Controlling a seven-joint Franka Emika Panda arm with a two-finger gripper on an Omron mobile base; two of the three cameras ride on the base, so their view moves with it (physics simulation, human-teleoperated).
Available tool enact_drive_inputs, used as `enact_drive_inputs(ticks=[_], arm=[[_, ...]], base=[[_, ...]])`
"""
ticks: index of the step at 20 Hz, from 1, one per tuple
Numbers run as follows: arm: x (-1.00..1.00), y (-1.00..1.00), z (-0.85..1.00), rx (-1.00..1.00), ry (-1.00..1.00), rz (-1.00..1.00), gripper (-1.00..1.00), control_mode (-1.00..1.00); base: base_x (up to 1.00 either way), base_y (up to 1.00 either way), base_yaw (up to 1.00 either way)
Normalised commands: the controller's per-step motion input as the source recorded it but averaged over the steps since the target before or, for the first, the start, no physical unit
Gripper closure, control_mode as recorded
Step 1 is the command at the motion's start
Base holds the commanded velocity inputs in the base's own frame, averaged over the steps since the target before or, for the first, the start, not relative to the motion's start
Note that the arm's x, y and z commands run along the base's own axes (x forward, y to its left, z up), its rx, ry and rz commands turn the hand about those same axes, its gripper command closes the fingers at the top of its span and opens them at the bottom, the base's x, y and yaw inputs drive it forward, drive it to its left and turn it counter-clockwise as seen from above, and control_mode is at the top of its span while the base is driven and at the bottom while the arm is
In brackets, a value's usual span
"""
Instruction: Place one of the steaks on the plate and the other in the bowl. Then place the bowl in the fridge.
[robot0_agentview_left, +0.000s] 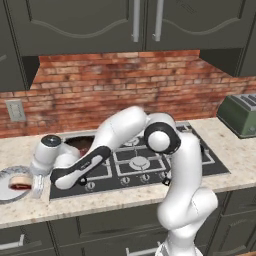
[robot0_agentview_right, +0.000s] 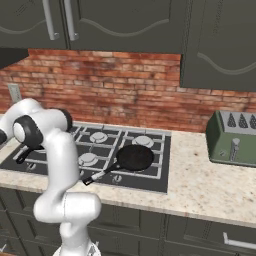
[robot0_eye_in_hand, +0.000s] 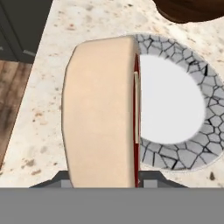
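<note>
Speckled beige stone forms the counter (robot0_agentview_left: 235, 155) beneath dark grey cabinets and a red brick backsplash, with a black gas hob set into it. The white arm reaches far to its left, and the gripper (robot0_agentview_left: 36, 186) hangs over the round pale plate with the cracked-stone patterned rim (robot0_eye_in_hand: 192, 65), which sits at the counter's left end. Seen from the hand, the fingers are narrowed on a flat raw steak with a pale fat face and a thin red edge (robot0_eye_in_hand: 100, 113), carried on edge so its broad fatty side faces the camera, above the plate's left part.

To do this step well, I judge the steak should come down low over the plate's white middle and be let tip flat before the fingers part; dropped on edge near the rim, it could topple onto the counter.

From the hand, the grip, the plate's pattern and a sliver of the glossy reddish-brown bowl (robot0_eye_in_hand: 188, 11) just beyond the plate are plain. The left base camera gives the arm's long reach, the plate against the hob, and a frying pan behind the forearm. The right base camera adds a black frying pan (robot0_agentview_right: 134, 157) on the hob and a green toaster (robot0_agentview_right: 232, 140).
</note>
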Motion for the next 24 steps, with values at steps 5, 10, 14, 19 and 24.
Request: enact_drive_inputs(ticks=[5, 10, 14, 19, 24], arm=[[0.20, 0.37, 0.09, -0.01, 0.02, -0.01, 1.00, -1.00], [0.47, 0.15, 0.00, -0.01, 0.00, -0.01, 1.00, -1.00], [0.59, 0.25, -0.11, -0.03, 0.00, 0.00, 1.00, -1.00], [0.56, 0.47, -0.09, -0.05, 0.00, -0.01, 1.00, -1.00], [0.46, 0.58, -0.03, -0.07, 0.00, -0.02, -1.00, -1.00]], base=[[0.00, 0.00, 0.00], [0.00, 0.00, 0.00], [0.00, 0.00, 0.00], [0.00, 0.00, 0.00], [0.00, 0.00, 0.00]])
